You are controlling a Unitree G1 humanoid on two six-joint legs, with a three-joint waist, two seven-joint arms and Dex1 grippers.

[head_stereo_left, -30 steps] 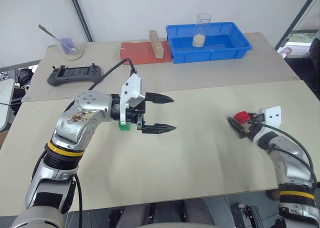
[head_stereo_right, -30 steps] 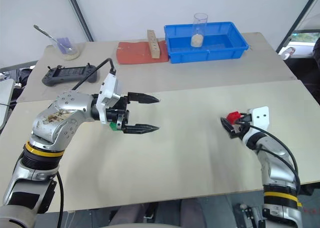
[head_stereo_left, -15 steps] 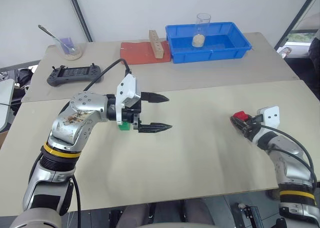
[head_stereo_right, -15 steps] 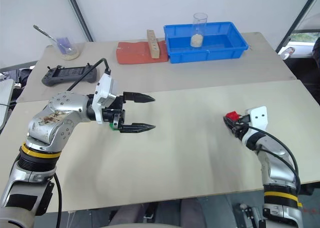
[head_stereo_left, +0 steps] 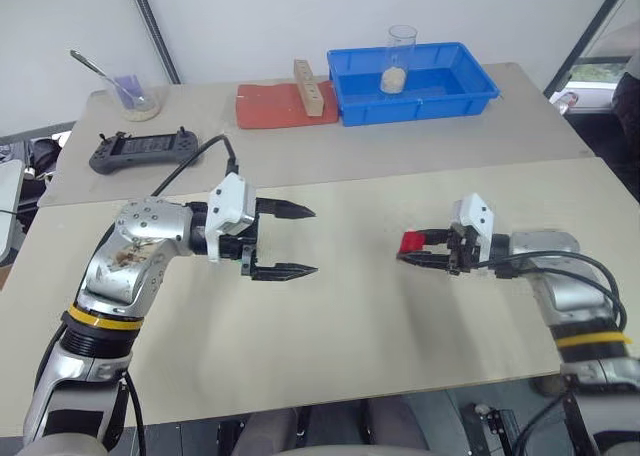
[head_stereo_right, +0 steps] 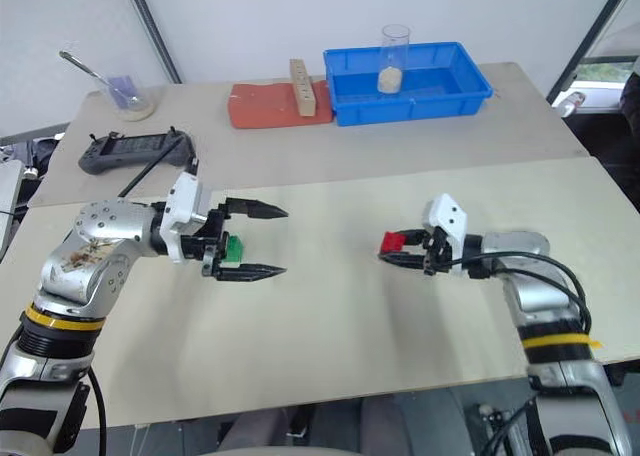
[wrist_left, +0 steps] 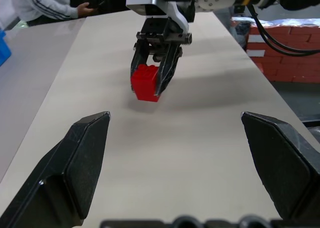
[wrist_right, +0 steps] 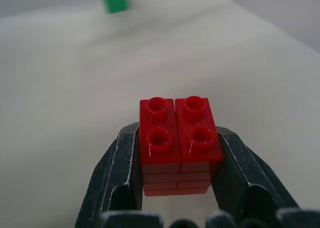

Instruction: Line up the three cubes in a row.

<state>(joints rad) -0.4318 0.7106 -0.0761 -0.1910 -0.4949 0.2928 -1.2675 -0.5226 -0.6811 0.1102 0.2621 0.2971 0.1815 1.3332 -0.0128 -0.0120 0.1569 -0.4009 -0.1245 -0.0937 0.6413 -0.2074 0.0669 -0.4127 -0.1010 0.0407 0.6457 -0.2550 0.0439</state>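
Right gripper fingers clamp the red cube on both sides, four studs up, held above the beige table. Green cube sits on the table well beyond it, blurred and partly cut off by the frame edge.
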